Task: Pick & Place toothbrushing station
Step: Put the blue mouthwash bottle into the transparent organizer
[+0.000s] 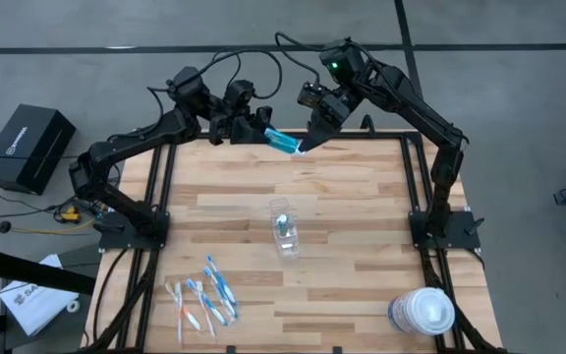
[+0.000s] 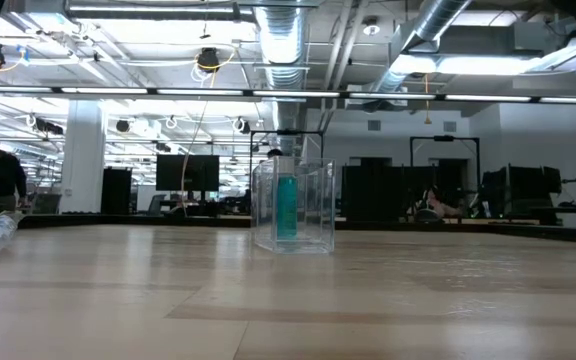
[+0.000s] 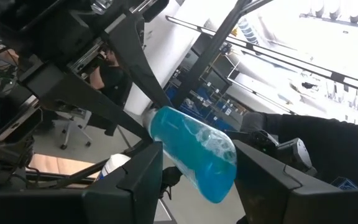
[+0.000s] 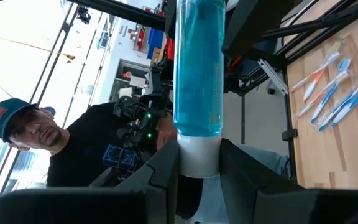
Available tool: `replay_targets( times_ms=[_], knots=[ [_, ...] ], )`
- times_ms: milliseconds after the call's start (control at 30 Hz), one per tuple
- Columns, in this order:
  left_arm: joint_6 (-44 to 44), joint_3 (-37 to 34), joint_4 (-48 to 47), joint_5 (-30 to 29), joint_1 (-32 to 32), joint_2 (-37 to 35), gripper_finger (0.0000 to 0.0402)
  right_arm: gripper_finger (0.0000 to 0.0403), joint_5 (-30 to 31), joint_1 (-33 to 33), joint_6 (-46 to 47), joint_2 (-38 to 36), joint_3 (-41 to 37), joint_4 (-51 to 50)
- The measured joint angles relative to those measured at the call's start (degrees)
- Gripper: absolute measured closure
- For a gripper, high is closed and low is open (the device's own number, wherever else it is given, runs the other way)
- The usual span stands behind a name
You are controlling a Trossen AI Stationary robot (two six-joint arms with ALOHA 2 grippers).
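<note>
A small teal squeeze tube with a white cap [image 1: 285, 141] hangs in the air over the far edge of the wooden bench [image 1: 362, 197], held only by its cap end. The left gripper [image 1: 261, 129] has its fingers part open around the tube's flat tail end [image 3: 194, 152], while the right gripper [image 1: 306, 144] pinches the white cap [image 4: 197, 155] between nearly closed fingers. Near the middle of the bench stands a small clear plastic cup [image 1: 283, 228]; the low view shows a second teal tube [image 2: 286, 207] standing upright inside it. At the near left of the bench lie several slim blue, white and orange toothbrushes [image 1: 204, 292], side by side and well apart from the cup. A big round white-lidded tub [image 1: 423, 311] sits at the near right corner. A person in a dark shirt and cap [image 4: 55, 155] shows beyond the bench.
</note>
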Motion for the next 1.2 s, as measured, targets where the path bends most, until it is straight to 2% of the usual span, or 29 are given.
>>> replay_targets(
  times_ms=[233,533,767,900,1200],
  knots=[
    [0.0,0.0,0.1,0.0,-0.2,0.0,0.0231,0.0326,0.0,0.0,0.0,0.0,0.0,0.5],
    [2.3,0.0,-0.1,-1.0,-0.2,0.0,0.0315,0.0326,0.1,0.1,0.7,0.0,0.0,0.2],
    [2.6,0.0,0.1,-1.1,-0.3,0.0,0.0318,0.0325,0.2,0.4,0.6,0.0,0.0,0.4],
    [2.8,0.0,0.4,-1.2,-0.3,0.0,0.0326,0.0298,0.0,0.4,0.6,0.0,0.0,1.2],
    [3.4,0.0,1.6,1.0,-1.0,0.0,0.0327,0.0210,0.8,-2.4,6.4,0.0,0.0,11.5]
  ],
)
